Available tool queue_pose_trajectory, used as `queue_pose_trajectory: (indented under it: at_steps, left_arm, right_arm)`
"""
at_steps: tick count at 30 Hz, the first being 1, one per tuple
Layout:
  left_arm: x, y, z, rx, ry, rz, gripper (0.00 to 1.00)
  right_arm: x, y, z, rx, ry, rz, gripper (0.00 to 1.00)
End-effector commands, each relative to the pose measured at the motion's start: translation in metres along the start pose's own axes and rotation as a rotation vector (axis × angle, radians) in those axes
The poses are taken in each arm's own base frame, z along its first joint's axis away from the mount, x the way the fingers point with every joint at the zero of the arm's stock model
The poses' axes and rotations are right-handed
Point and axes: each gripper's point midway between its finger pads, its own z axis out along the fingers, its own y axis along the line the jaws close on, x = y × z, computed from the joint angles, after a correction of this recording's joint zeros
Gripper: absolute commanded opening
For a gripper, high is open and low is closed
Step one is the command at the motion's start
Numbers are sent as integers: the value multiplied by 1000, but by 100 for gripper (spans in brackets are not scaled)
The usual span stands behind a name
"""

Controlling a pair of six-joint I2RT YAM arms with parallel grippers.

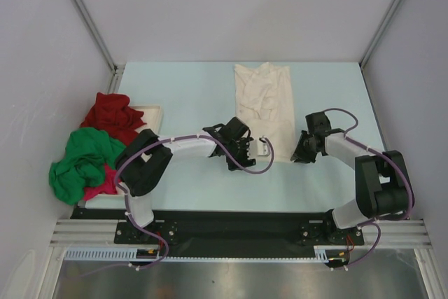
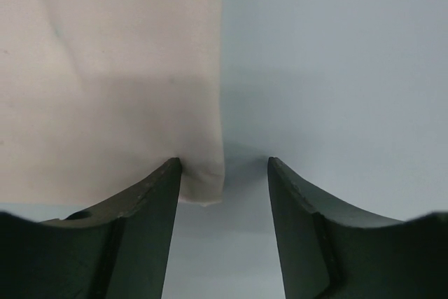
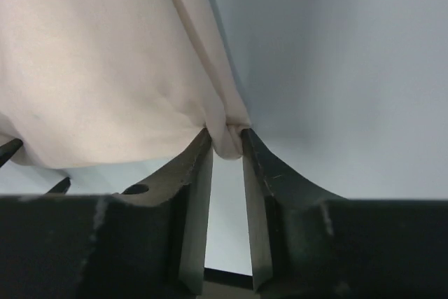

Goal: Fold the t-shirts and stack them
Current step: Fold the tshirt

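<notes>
Our right gripper [image 3: 226, 134] pinches one near corner of the cream shirt [image 1: 264, 103]; our left gripper [image 2: 224, 164] gapes empty at the other, bare table [image 2: 336, 68] beside

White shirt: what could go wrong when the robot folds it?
The left jaws are open with only the very corner of the cream-white t-shirt between them, so they might miss it. The right jaws pinch just a small bunch of its edge, which could slip out. Its far end is crumpled, so the fold may go crooked.
</notes>
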Motion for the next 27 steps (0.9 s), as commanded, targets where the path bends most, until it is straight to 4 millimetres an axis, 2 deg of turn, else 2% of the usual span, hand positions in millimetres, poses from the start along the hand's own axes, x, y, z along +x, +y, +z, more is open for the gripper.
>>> queue_pose_trajectory:
  at_steps: [1, 2, 3, 4, 5, 7, 9, 14, 18, 20, 21, 23, 24, 26, 27]
  left_arm:
    - [7, 12, -1, -65, 49, 33, 57]
    - [7, 13, 1, -69, 58, 28, 49]
    - [6, 16, 2, -74, 64, 26, 45]
    - [5, 15, 4, -74, 70, 27, 41]
    - [7, 14, 6, -75, 80, 28, 32]
    - [7, 13, 7, -73, 84, 33, 22]
    - [9, 11, 7, -63, 85, 28, 1]
    - [4, 7, -4, -59, 72, 13, 0]
    - [0, -3, -28, -52, 61, 7, 0]
    - [-10, -10, -44, -44, 25, 12, 0]
    - [-8, -21, -49, -17, 41, 15, 0]
    - [-15, -35, -65, 5, 26, 31, 0]
    - [-11, -48, -71, 38, 49, 36, 0]
    - [-20, -70, -89, 83, 22, 65, 0]
    - [-14, -83, -97, 124, 42, 59, 0]
  right_arm:
    - [-4, -8, 10, 26, -17, 9, 20]
    - [-5, -7, 10, 24, -18, 7, 14]
    - [-4, -9, 9, 25, -14, 14, 5]
    - [-3, -10, 9, 19, -9, 17, 2]
    - [-3, -11, 7, 18, -12, 19, 0]
    - [-3, -13, 0, 17, -24, 21, 0]
    - [1, -16, -5, 25, -21, 22, 0]
    - [10, -18, -25, 18, -31, 20, 0]
    - [24, -19, -48, 14, -25, 27, 0]
    - [30, -13, -62, -8, -42, 23, 0]
    - [38, -15, -68, 4, -22, 27, 0]
    - [50, -10, -79, 5, -8, 18, 0]
    - [55, -12, -93, 12, -10, 15, 0]
    - [65, -10, -107, 7, -2, 29, 0]
    - [72, -9, -123, 1, -1, 23, 0]
